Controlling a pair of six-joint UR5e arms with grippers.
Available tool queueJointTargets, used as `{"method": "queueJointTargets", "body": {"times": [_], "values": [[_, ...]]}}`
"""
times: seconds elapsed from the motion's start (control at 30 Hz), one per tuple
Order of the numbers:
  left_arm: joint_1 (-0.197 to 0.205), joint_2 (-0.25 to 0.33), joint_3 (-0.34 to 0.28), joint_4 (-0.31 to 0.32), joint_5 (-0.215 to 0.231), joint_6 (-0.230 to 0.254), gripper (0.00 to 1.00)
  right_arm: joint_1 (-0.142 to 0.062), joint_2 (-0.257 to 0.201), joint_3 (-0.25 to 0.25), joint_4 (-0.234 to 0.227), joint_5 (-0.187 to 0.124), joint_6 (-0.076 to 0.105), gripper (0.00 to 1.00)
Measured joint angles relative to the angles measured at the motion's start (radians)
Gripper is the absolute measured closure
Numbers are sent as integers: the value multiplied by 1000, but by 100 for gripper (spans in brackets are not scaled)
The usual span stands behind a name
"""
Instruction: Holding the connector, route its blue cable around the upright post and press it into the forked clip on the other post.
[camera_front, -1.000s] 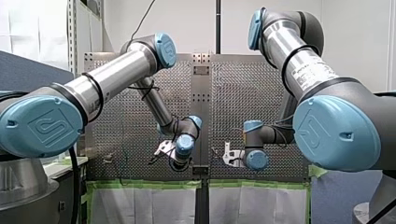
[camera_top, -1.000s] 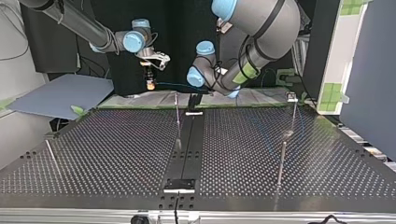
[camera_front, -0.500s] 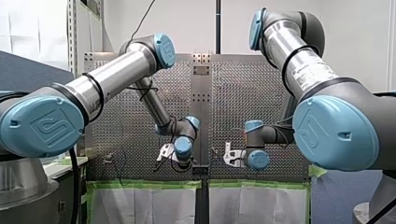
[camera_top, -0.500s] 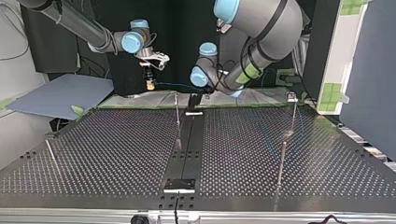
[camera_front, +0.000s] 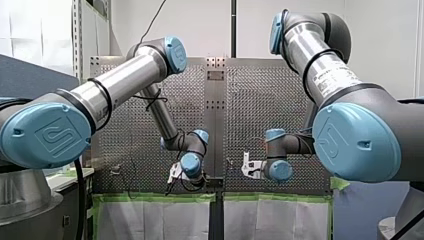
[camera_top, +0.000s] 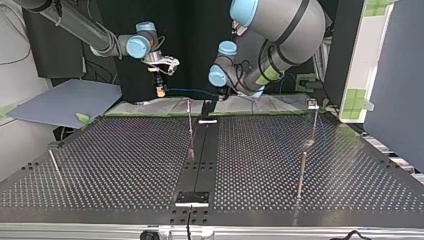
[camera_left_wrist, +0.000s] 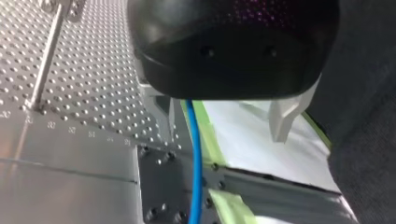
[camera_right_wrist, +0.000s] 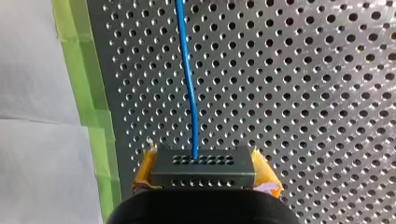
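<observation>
**Left claw sinks toward the blue cable while the right claw holds the connector**

My left claw (camera_left_wrist: 226, 135) has dropped lower over the last second, its wrist folding down toward the near table edge in the front view. My right claw (camera_right_wrist: 205, 173) has barely shifted.

The left claw's two metal fingers (camera_left_wrist: 281, 119) stand well apart. The blue cable (camera_left_wrist: 196, 163) passes between them, close beside one finger and apparently not touching it, then runs on past their tips.

The right claw's yellow pads (camera_right_wrist: 144, 171) are clamped on the two ends of the dark connector (camera_right_wrist: 203, 161). The connector's long axis lies crosswise between the pads, and its holed face points straight ahead of the claw. From that face the cable leaves along the claw's own line with one mild bend, over the perforated table (camera_right_wrist: 303, 70).

In the top view the cable hangs nearly level between the two claws. The thin upright post (camera_top: 190, 125) stands beyond it, nearer the camera, with nothing wrapped round it.

Routing looks not yet begun. This seems to be the step of gathering the cable. Next, the left fingers probably need to close on or guide the cable, keeping it taut while the connector is carried round the post. I cannot pick out the forked clip.
</observation>
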Motion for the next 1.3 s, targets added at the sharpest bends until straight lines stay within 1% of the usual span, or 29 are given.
{"method": "queueJointTargets", "body": {"times": [0.17,0.27,0.57,0.83,0.9,1.0,1.13,1.3], "values": [[-1,0,-10,41,41,-41,0,-8,0,0,-1,-40,5,100],[0,0,-11,64,64,-64,0,-12,0,0,-2,-55,6,100],[2,1,-19,137,137,-137,0,-26,0,0,-5,-61,11,100],[-5,3,-70,199,195,-198,0,-30,0,0,-5,-69,12,100],[-9,4,-83,211,194,-211,0,-30,0,0,-5,-76,12,100],[-13,7,-104,234,179,-234,0,-30,0,0,-4,-83,12,100],[-16,17,-120,269,147,-269,0,-30,0,0,-3,-93,11,100],[-17,21,-122,308,112,-308,0,-30,0,0,-3,-110,12,100]]}}
